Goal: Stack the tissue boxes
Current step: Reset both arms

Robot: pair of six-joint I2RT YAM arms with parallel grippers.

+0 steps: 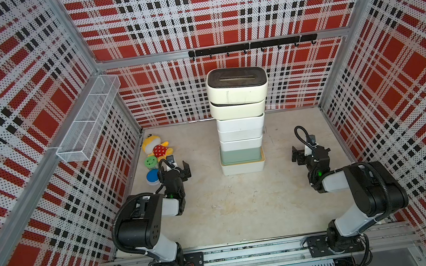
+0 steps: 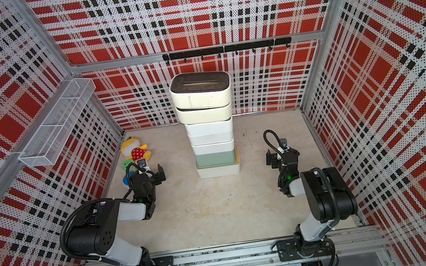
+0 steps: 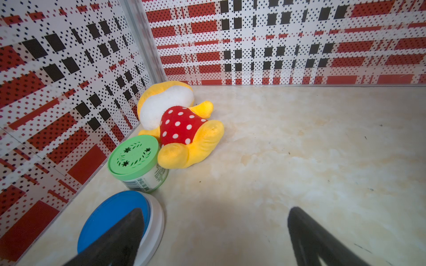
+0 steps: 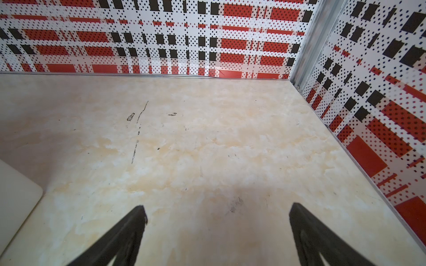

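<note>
Toward the back of the table (image 1: 243, 205), in both top views, one stack of tissue boxes (image 1: 241, 124) stood seven tiers high: a dark-lidded box on top, four more white boxes, a mint-green box (image 1: 240, 155), and a white bottom box with a tan lid edge. Every lid below the top one was largely hidden by the box above it. The left gripper (image 1: 174, 171) and right gripper (image 1: 311, 153) flanked the stack's base, each well apart from it, jaws spread wide and holding nothing. The left gripper's outer finger was masked by its own body and cable. By the left wall lay one plush toy (image 1: 156, 146), one green-lidded tub (image 1: 151, 162) and one blue-lidded tub (image 1: 152, 176). From the left wrist, the blue-lidded tub (image 3: 115, 218) was partly covered by one finger and the toy's face was turned away. From the right wrist, only a white box corner (image 4: 16, 202) showed, cut off by the frame edge, beside the wide-open empty fingers.
</note>
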